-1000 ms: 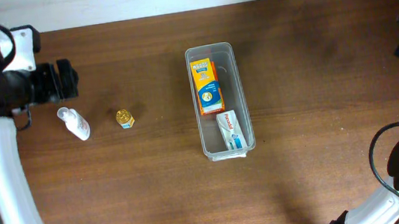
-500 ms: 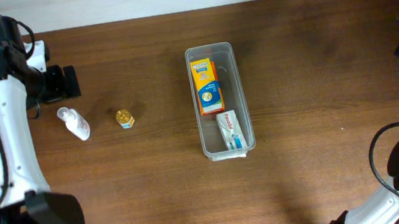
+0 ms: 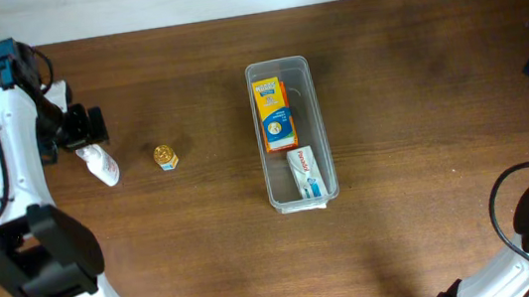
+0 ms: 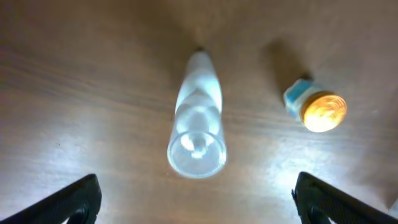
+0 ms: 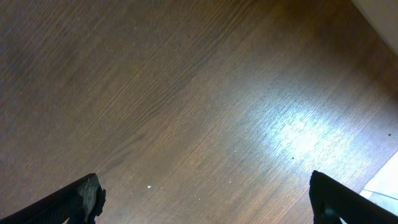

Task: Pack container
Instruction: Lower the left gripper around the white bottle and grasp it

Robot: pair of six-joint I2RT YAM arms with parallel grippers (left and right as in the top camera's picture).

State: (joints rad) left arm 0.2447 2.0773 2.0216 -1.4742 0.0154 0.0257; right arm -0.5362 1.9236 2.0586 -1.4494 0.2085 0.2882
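Container at the centre of the table, long axis running from the far edge toward the near edge. Inside lie an orange box at the far end and a white box at the near end. Left gripper, jaws spread wide and empty, hangs above the bottle, which stands upright near the left edge. A jar stands near the bottle on the container's side. Right gripper, jaws also wide apart, holds nothing over bare wood.

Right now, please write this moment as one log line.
left gripper: open, above bottle; right gripper: open, over table; container: orange box, white box inside; jar: outside
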